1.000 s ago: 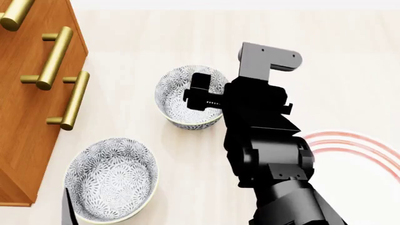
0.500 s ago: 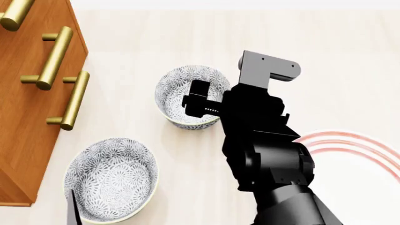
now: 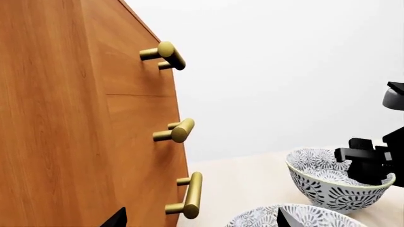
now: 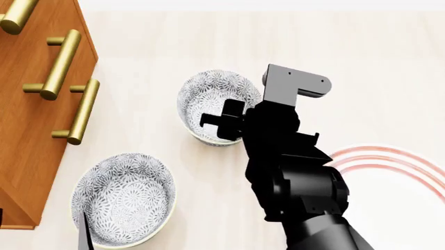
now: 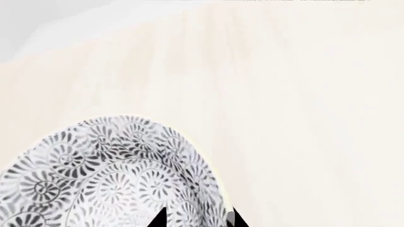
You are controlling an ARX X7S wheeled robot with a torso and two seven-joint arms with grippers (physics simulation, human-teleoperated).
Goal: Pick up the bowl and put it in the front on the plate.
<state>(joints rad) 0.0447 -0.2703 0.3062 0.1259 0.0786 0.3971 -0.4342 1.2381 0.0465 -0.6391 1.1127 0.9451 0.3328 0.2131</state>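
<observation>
Head view: we see the right arm (image 4: 295, 177) reaching forward from the near right, its wrist bent toward the left. The right gripper (image 4: 221, 122) sits at the near right rim of the far bowl (image 4: 208, 96). In the right wrist view two dark fingertips (image 5: 158, 218) straddle that rim, one inside the bowl (image 5: 107, 175) and one outside, close either side of the wall. We read the jaws as closed onto the rim, though actual contact is hidden at the frame edge. In the left wrist view the same gripper (image 3: 363, 158) shows over the bowl's (image 3: 328, 182) right edge.

Of the left gripper (image 4: 85, 237) we log only a thin dark tip at the near left, over the near bowl (image 4: 124, 198). Two dark tips (image 3: 283, 221) show in the left wrist view, wide apart, so we take its jaws as open and empty.

Containers: the near bowl stands upright on the pale table (image 4: 334, 47), the far bowl is tipped at the right gripper, and both hold nothing of their own. The far bowl is just right of the cabinet's front. The near bowl is near left, close beside the cabinet (image 4: 28, 104), which carries brass handles (image 4: 59, 65). The plate (image 4: 396, 166) lies at the near right, partly hidden by the arm and cut by the frame; its visible part is bare. The far bowl is apart from the plate.
</observation>
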